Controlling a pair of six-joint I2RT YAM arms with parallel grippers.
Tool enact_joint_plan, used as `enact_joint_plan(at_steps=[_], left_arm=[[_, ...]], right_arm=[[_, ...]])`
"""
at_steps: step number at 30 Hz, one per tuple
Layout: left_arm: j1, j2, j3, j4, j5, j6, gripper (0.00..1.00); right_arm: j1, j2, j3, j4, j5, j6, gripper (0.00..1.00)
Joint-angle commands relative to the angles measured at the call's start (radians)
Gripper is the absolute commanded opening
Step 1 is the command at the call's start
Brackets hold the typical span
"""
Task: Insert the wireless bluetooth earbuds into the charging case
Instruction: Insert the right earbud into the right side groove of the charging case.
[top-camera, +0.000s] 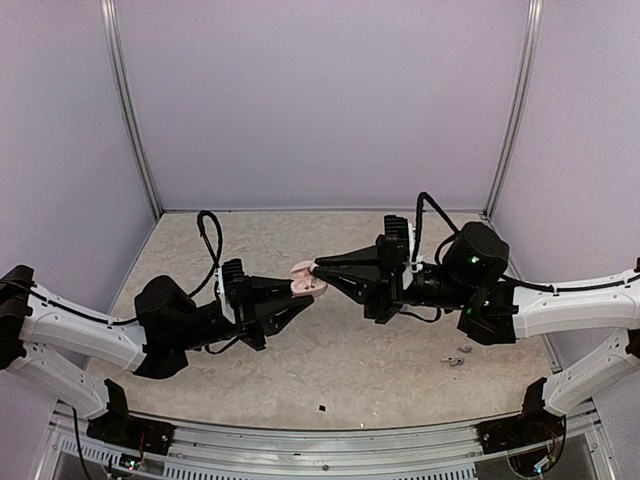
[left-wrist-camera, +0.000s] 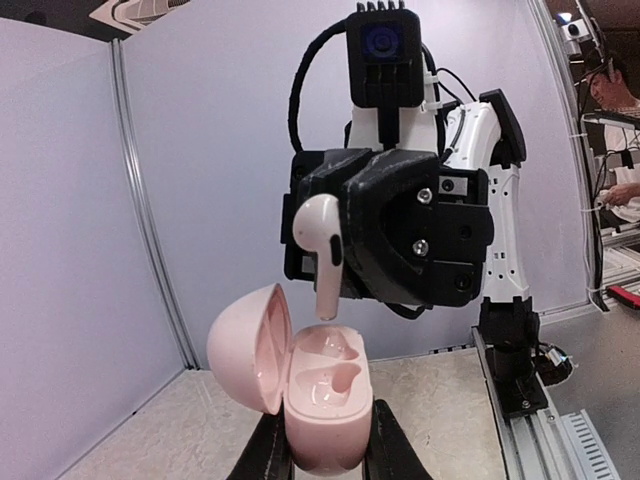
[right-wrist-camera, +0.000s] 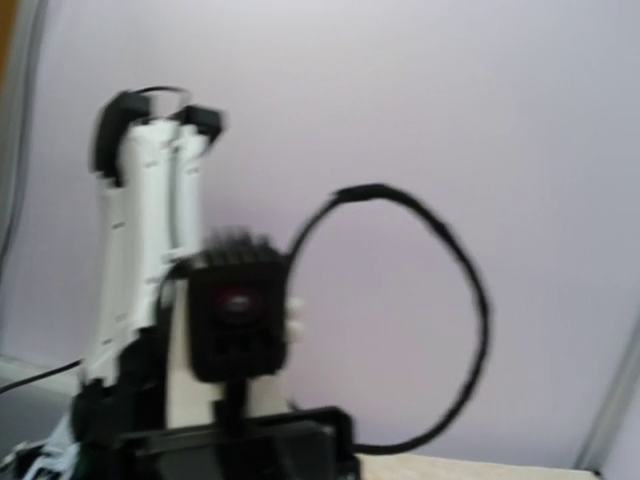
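Note:
The pink charging case (left-wrist-camera: 325, 400) is open, its lid (left-wrist-camera: 245, 345) swung to the left and both sockets empty. My left gripper (left-wrist-camera: 325, 445) is shut on the case's lower body and holds it upright above the table. One pale earbud (left-wrist-camera: 320, 235) hangs stem-down straight over the far socket, its tip a little above the case. My right gripper (left-wrist-camera: 345, 240) is shut on that earbud. From above, the case (top-camera: 306, 278) sits between the left gripper (top-camera: 298, 292) and the right gripper (top-camera: 320, 268), which meet at mid-table. The right wrist view is blurred and shows neither its fingers nor the earbud.
A few tiny pale bits (top-camera: 458, 356) lie on the speckled tabletop (top-camera: 340, 370) near the right arm; I cannot tell what they are. A small dark speck (top-camera: 322, 408) lies near the front edge. Lilac walls close off the back and both sides.

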Motion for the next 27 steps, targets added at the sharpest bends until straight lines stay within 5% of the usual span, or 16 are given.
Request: enact_joint_plan(at_steps=[1, 27], left_arm=[[-0.019, 0.000, 0.010, 0.063, -0.099, 0.027, 0.01], [-0.049, 0.027, 0.017, 0.122, -0.277, 0.052, 0.01]], right_arm=[[0.023, 0.005, -0.029, 0.109, 0.160, 0.019, 0.05], [0.037, 0.123, -0.021, 0.285, 0.258, 0.131, 0.04]])
